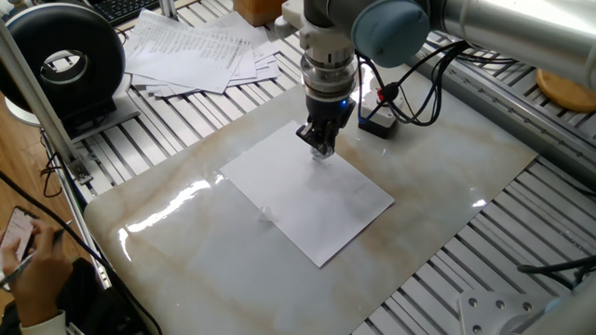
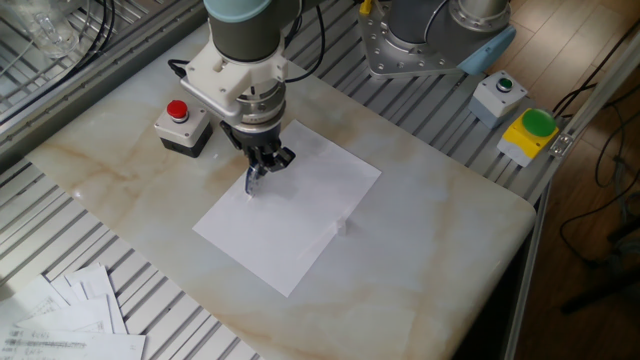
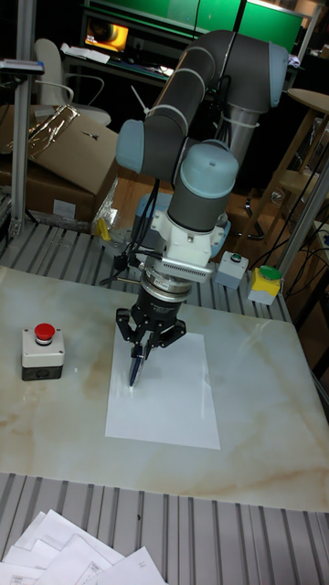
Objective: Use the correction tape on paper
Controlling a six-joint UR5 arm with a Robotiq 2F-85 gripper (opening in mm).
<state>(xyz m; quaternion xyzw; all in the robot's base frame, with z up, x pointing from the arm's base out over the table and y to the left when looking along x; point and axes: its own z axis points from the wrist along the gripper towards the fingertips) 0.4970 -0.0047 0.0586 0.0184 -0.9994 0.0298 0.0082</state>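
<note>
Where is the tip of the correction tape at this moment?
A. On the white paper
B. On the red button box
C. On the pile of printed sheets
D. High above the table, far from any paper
A: the gripper holds the correction tape with its tip down on the paper.

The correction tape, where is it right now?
The correction tape is clamped in the gripper, its tip down on the paper near the sheet's edge, on the red-button box side.

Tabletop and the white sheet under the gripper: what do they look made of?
The tabletop looks like polished marble or a marble-look slab: pale with tan veining and glossy light reflections. The paper looks like plain matte paper: thin, flat, no glare. The gripper holds the correction tape against it.
</note>
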